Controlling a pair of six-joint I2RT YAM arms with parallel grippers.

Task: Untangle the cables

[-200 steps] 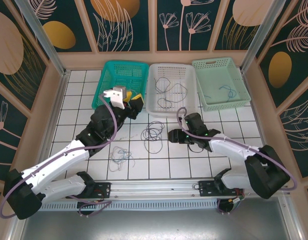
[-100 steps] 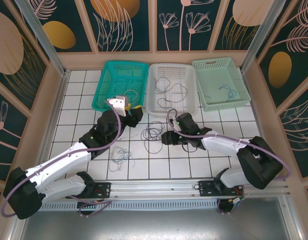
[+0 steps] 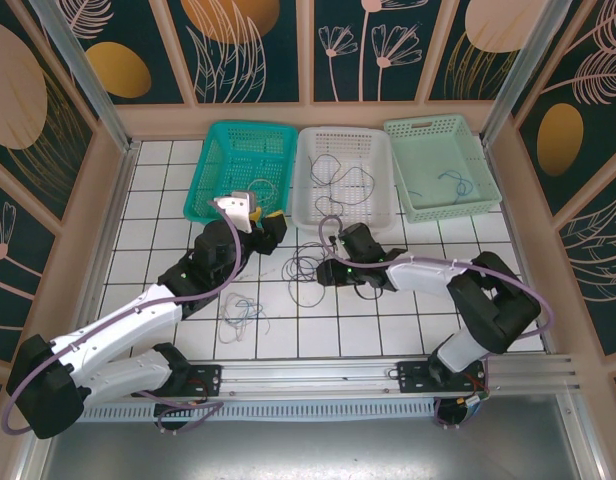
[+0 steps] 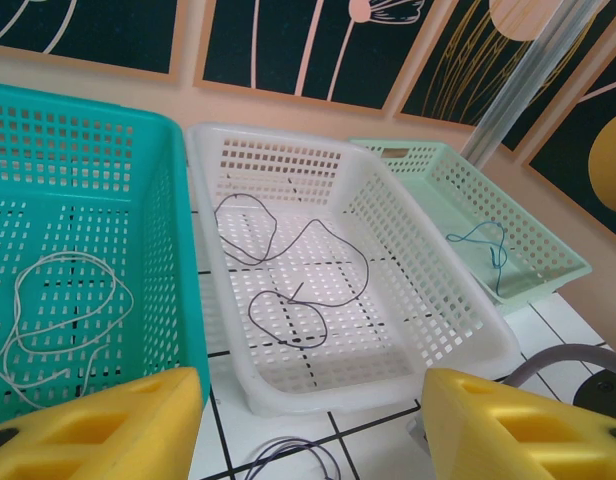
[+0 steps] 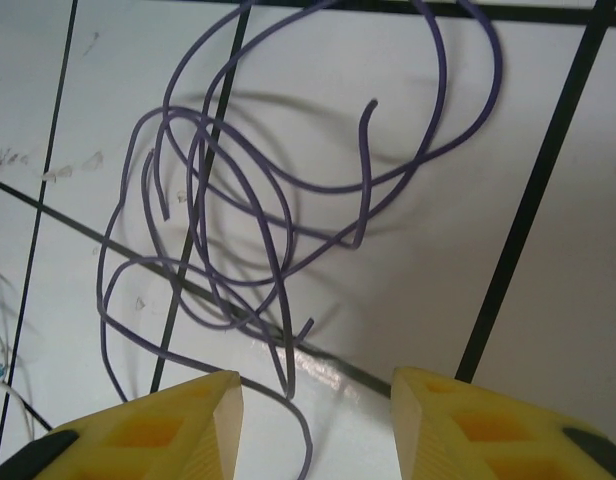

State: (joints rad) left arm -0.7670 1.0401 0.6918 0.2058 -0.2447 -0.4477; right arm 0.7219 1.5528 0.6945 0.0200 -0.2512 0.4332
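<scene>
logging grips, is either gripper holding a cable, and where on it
Nothing is held. Left gripper and right gripper are both open; the dark cable loops lie ungripped on the table.

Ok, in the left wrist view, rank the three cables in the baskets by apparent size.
1. Dark cable in the white basket.
2. White cable in the teal basket, only slightly smaller.
3. Blue cable in the pale green basket, but it lies farthest from the camera, so unsure.

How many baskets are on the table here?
3, in a row at the far edge: teal basket on the left, white basket in the middle, pale green basket on the right.
</scene>
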